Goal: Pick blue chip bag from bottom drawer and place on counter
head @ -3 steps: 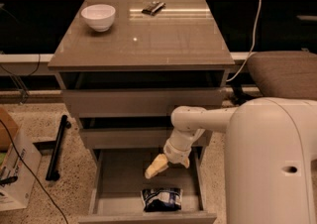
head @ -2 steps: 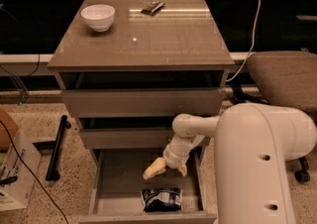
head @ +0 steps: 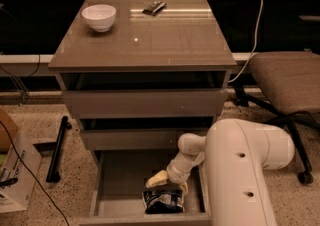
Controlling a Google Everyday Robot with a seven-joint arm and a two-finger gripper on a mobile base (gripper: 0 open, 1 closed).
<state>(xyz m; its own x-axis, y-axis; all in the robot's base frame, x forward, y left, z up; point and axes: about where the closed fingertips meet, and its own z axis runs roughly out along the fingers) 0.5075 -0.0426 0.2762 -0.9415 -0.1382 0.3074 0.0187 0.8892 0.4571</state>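
Dark blue crinkled foil chip bag lies flat on the grey floor of the pulled-out bottom drawer, close behind its low front panel and right of centre. It has not shifted over the last second.

What has changed: the cream-tipped two-finger gripper has dropped from mid-drawer to just above the bag's back edge (you cannot confirm actual contact from this angle). The pincer reads as spread, one pale tip on each side, nothing held. The bulky white arm has swung further into view and covers the drawer's right side.

For you this means the approach looks nearly done; closing and lifting are not yet done. The glossy grey-brown counter above carries a white bowl and a small flat dark item near its back edge.
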